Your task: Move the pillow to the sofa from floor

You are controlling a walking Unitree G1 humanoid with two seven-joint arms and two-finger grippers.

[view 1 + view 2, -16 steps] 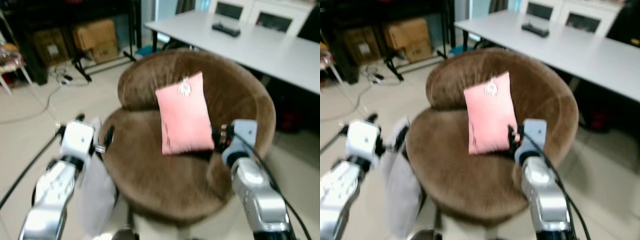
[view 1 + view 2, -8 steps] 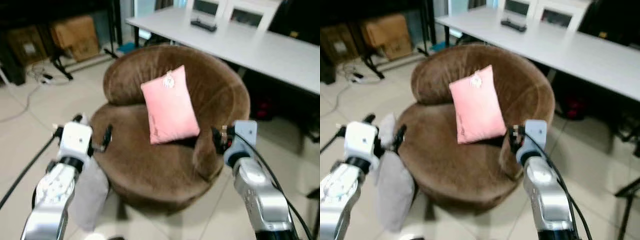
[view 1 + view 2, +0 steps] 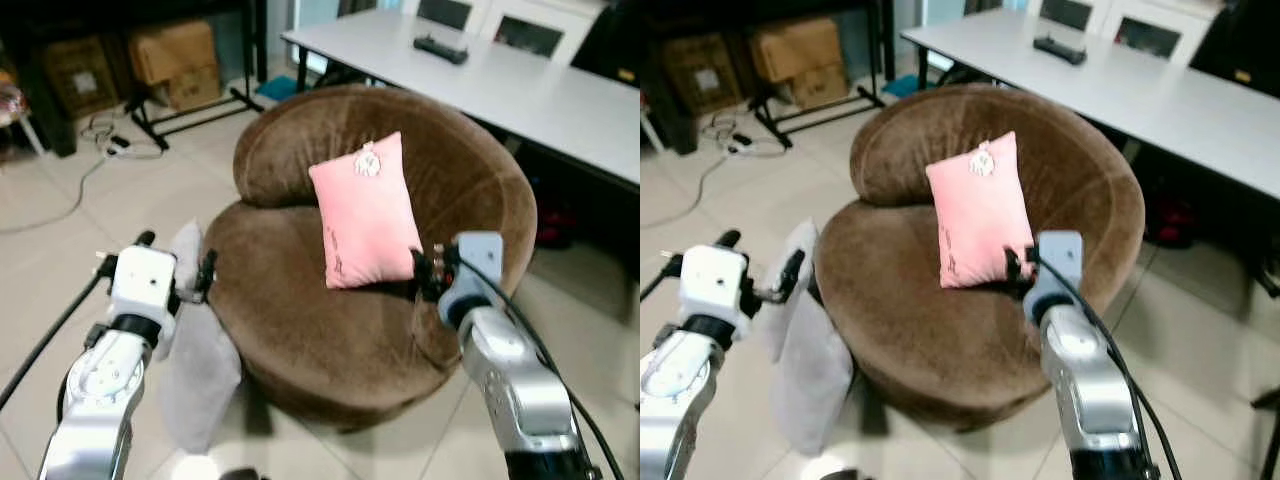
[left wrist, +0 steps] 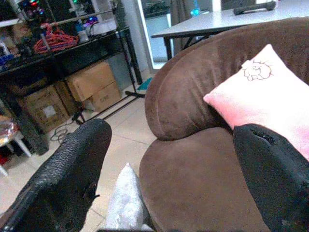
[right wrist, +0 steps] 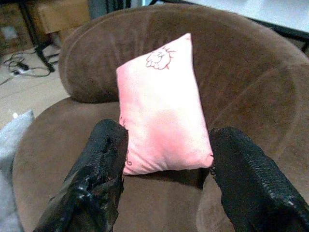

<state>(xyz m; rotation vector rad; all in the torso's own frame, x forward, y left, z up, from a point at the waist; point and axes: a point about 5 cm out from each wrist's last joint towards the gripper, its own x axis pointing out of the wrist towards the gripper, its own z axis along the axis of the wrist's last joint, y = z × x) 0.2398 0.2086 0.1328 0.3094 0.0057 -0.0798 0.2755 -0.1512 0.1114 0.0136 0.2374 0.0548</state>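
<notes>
A grey pillow stands on the tiled floor, leaning against the left side of a round brown sofa chair. A pink pillow rests upright against the sofa's backrest. My left gripper is open, just above the grey pillow's top corner and beside the sofa's left edge. My right gripper is open over the seat, close to the pink pillow's lower right corner. In the right wrist view the pink pillow lies ahead between the two black fingers. Neither gripper holds anything.
A long white table with a black device on it stands behind the sofa at the right. Cardboard boxes and a dark stand sit at the back left, with cables on the floor.
The whole view has shifted, so the camera moved; the sofa now sits more central. Both pillows keep their places and both grippers stay open.
</notes>
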